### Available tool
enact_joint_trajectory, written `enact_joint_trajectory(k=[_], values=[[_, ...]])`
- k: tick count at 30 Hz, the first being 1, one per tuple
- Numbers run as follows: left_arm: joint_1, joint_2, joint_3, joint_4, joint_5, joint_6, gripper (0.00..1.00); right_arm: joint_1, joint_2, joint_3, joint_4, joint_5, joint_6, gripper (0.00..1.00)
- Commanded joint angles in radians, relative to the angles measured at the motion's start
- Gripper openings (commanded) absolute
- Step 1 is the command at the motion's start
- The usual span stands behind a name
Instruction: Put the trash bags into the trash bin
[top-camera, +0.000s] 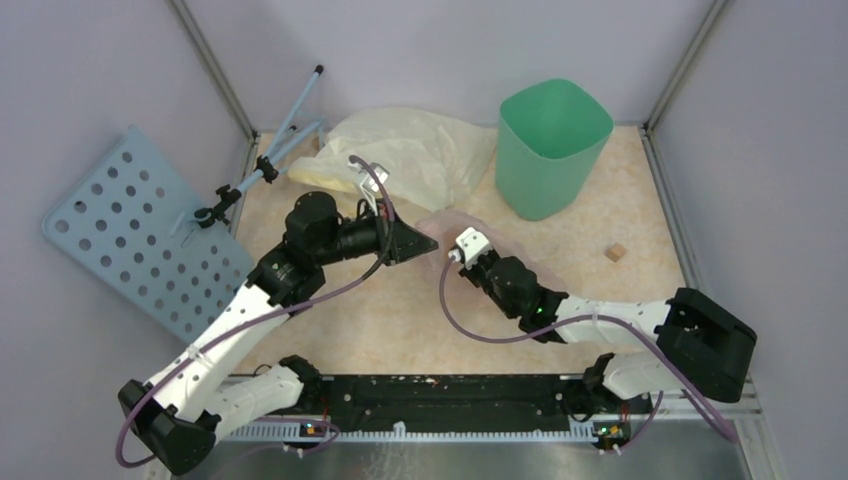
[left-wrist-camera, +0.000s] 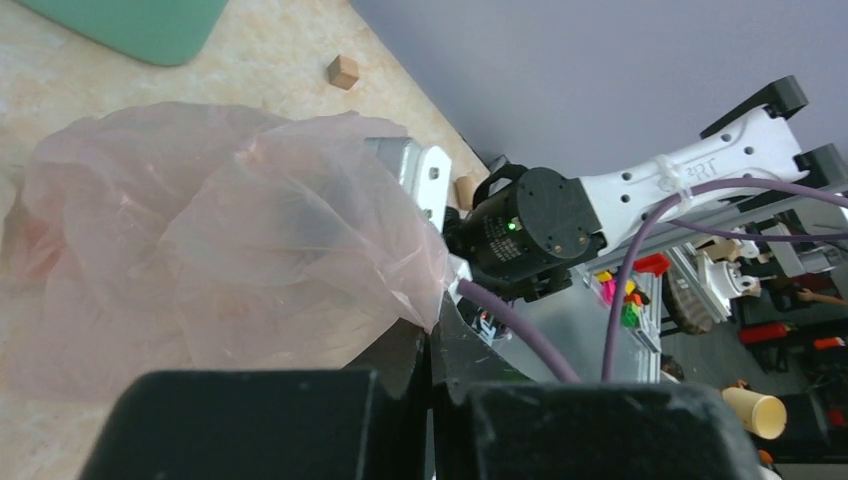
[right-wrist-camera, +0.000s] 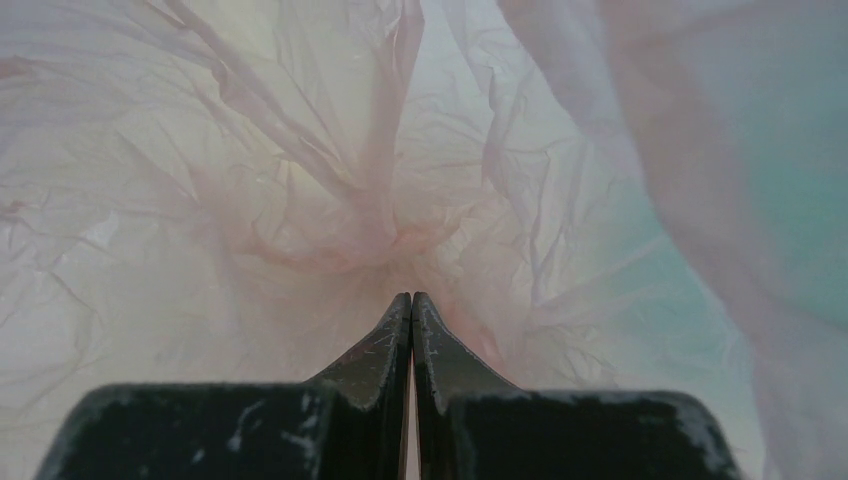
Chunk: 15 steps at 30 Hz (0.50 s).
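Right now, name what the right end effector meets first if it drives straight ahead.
The thin, crinkly, translucent pale-pink plastic bag, bunched at the right end effector's shut tips, probably touching.

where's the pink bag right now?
Top view, mid-table: the pink bag is bunched between the left gripper and right gripper, both apparently pinching it, just near-side of the mint bin.
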Motion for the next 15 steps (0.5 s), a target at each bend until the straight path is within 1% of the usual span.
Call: enact_joint_trajectory(k=[1, 4, 7, 10, 15], values=[[0.005, 0.023, 0.064, 0.097, 0.071, -0.053, 0.00, -0.003, 0.040, 0.041, 0.040, -0.061, -0.027, 0.00], [0.004, 0.038, 0.074, 0.115, 0.085, -0.062, 0.00, -0.003, 0.062, 0.053, 0.022, -0.073, -0.027, 0.00], [0.004, 0.056, 0.066, 0.142, 0.093, -0.075, 0.00, -0.003, 0.074, 0.057, 0.023, -0.128, -0.002, 0.00], [0.006, 0.072, 0.065, 0.167, 0.136, -0.097, 0.00, -0.003, 0.098, 0.058, 0.043, -0.162, 0.024, 0.00], [0.004, 0.053, 0.078, 0.167, 0.167, -0.097, 0.00, -0.003, 0.159, 0.083, 0.051, -0.190, 0.039, 0.00]])
